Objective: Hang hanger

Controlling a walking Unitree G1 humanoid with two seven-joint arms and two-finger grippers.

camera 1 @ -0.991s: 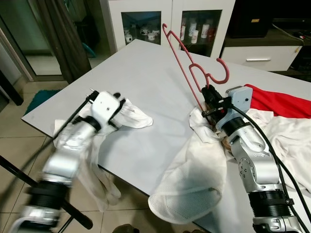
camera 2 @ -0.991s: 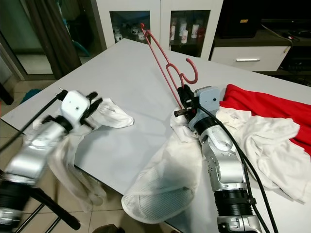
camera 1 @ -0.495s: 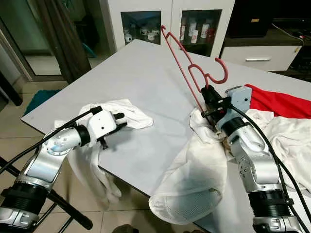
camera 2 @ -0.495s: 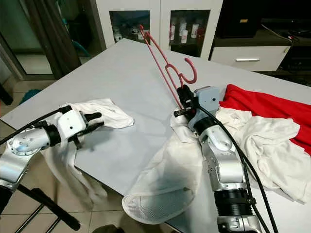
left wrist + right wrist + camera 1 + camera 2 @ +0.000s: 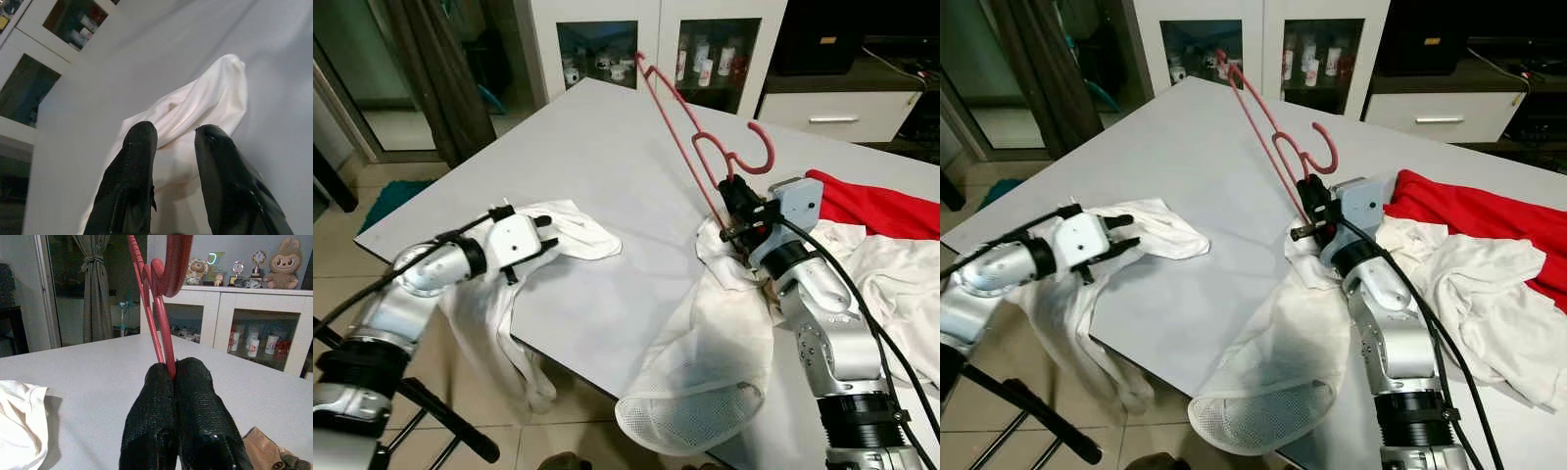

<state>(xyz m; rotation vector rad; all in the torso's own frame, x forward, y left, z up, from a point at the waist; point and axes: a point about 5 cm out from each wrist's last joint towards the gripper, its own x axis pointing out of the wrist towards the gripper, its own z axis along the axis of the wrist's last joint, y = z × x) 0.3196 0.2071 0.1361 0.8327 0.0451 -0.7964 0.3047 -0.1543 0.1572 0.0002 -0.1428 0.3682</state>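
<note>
**Right gripper clamps the red hanger, left gripper over white cloth**

From the head camera: the right gripper [image 5: 732, 208] stands above the grey table [image 5: 607, 147], its two black fingers pinched tight on the thin red plastic hanger [image 5: 690, 137]. The hanger points up and away from the robot, its hook curling over just above the gripper. A long white garment with a mesh end [image 5: 705, 392] drapes from beneath that arm over the table's near edge. Beside it lie a crumpled white shirt [image 5: 901, 274] and a red cloth [image 5: 881, 206]. On the other side, the left gripper [image 5: 546, 235] sits at the near corner, fingers hovering over a bunched white cloth [image 5: 573, 227] that spills off the edge toward the floor. White glass-fronted cabinets [image 5: 607, 44] stand behind the table.

Left wrist view: the two black fingers [image 5: 132, 166] are parted with a narrow gap, holding nothing; the white cloth lies just beyond and under their tips.

Right wrist view: fingers [image 5: 195, 401] pressed together, the red hanger rising straight out from between them.
</note>
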